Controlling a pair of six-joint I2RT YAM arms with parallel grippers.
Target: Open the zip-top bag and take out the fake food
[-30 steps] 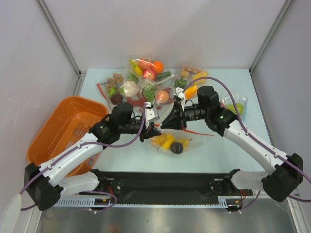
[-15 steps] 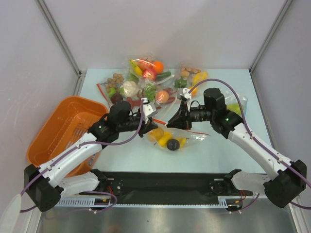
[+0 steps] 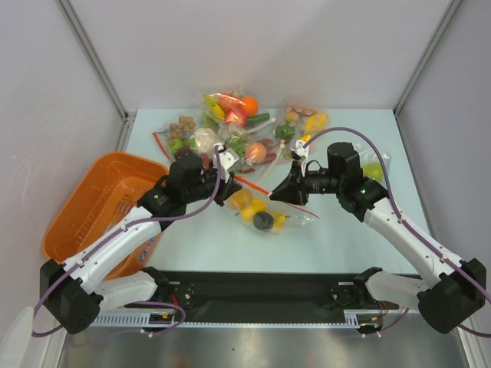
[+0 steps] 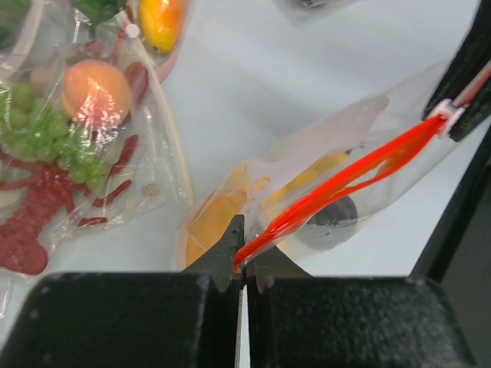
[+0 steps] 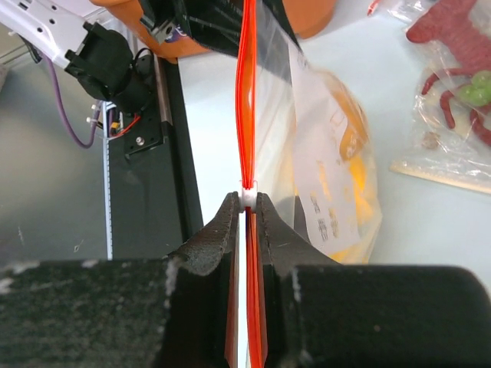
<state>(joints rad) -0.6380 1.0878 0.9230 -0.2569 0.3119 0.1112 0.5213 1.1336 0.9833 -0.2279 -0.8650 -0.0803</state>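
The zip-top bag [image 3: 265, 215] hangs just above the table between my two grippers, its orange-red zip strip [image 4: 345, 180] stretched taut. In it lies the fake food: a dark ball [image 3: 263, 221] and yellow and orange pieces [image 3: 247, 207]. My left gripper [image 4: 244, 264] is shut on the strip's left end. The right gripper [image 5: 248, 201] is shut on the strip at its white slider [image 5: 248, 196]. In the left wrist view the strip's two halves part slightly in the middle. The bag's clear wall [image 5: 322, 169] hangs below the strip.
An orange basket [image 3: 92, 207] stands at the left edge of the table. A pile of other clear bags with toy food [image 3: 230, 130] lies behind the held bag, among them one with a red lobster [image 4: 38, 199]. Another bag [image 3: 372, 169] lies at the right.
My grippers have drawn apart, the left one back and left, the right one to the right. The strip between them has grown longer, and the bag has shifted a little leftward and farther back.
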